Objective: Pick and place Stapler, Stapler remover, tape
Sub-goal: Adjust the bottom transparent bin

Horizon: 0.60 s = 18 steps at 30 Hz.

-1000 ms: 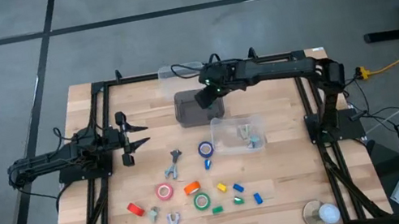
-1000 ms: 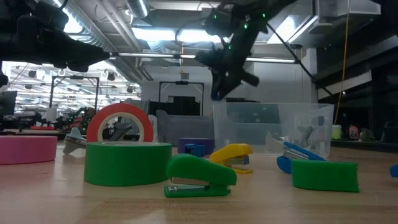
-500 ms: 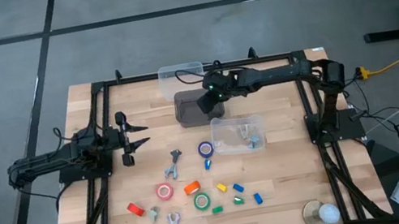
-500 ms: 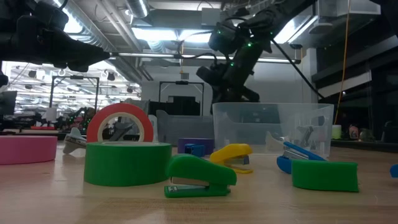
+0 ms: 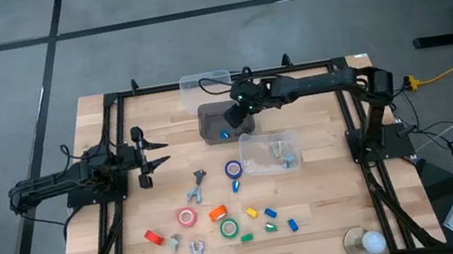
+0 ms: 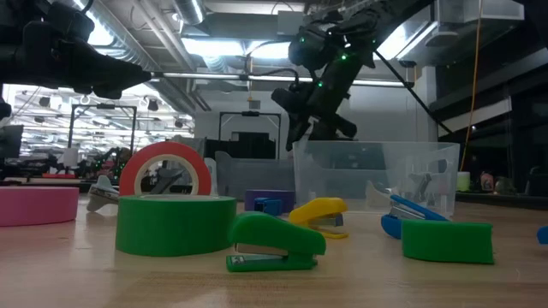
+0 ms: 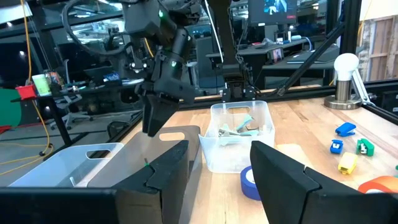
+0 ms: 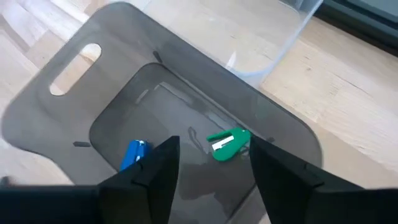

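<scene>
My right gripper (image 8: pixel 211 180) hangs open over the grey bin (image 5: pixel 212 122) at the table's far middle, slanting down, with nothing between its fingers. On the bin's floor lie a blue stapler (image 8: pixel 132 154) and a green stapler (image 8: pixel 227 142). Rolls of tape lie flat on the table: blue (image 5: pixel 233 170), pink (image 5: pixel 187 217) and green (image 5: pixel 229 229). Small staplers, red (image 5: pixel 154 238) and yellow (image 5: pixel 251 212), an orange roll of tape on its edge, and metal stapler removers (image 5: pixel 196 186) are scattered around them. My left gripper (image 5: pixel 152 152) waits open at the table's left.
A clear bin (image 5: pixel 291 145) holding stapler removers stands just nearer than the grey bin. Another clear bin (image 5: pixel 200 82) sits at the far edge. A white ball on a round base (image 5: pixel 366 243) stands at the near right corner. Black frame rails run along both sides.
My right gripper has sunk a little toward the grey bin and opened. The blue stapler has dropped from it and now lies on the bin's floor beside the green one.
</scene>
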Each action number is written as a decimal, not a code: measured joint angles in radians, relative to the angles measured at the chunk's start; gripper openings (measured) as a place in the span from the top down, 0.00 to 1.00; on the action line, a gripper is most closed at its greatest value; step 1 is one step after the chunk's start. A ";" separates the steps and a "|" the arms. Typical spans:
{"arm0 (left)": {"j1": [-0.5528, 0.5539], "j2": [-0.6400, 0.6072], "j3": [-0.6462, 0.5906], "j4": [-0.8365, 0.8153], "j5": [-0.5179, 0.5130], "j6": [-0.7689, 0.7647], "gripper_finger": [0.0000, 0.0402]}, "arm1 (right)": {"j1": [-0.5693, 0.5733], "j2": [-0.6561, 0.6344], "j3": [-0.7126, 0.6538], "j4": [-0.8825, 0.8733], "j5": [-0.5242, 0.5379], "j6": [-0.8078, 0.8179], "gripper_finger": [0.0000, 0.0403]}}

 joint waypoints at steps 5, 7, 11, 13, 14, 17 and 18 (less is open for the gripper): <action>0.000 0.000 0.000 0.000 0.000 0.000 0.58 | 0.042 -0.028 0.002 -0.036 0.000 0.011 0.63; 0.000 0.000 0.000 0.000 0.000 0.000 0.58 | 0.069 -0.033 0.002 -0.054 0.000 0.012 0.72; 0.000 0.000 0.000 0.000 0.000 0.000 0.58 | 0.136 -0.036 0.002 -0.095 0.000 0.013 0.93; 0.000 0.000 0.000 0.000 0.000 0.000 0.58 | 0.178 -0.036 0.002 -0.117 0.000 0.015 0.98; 0.000 0.000 0.000 0.000 0.000 0.000 0.58 | 0.198 -0.036 0.002 -0.128 0.000 0.026 0.98; 0.000 0.000 0.000 0.000 0.000 0.000 0.58 | 0.255 -0.037 0.002 -0.166 0.008 0.097 0.95; 0.000 0.000 0.000 0.000 0.000 0.000 0.58 | 0.273 -0.037 0.002 -0.176 0.014 0.122 0.94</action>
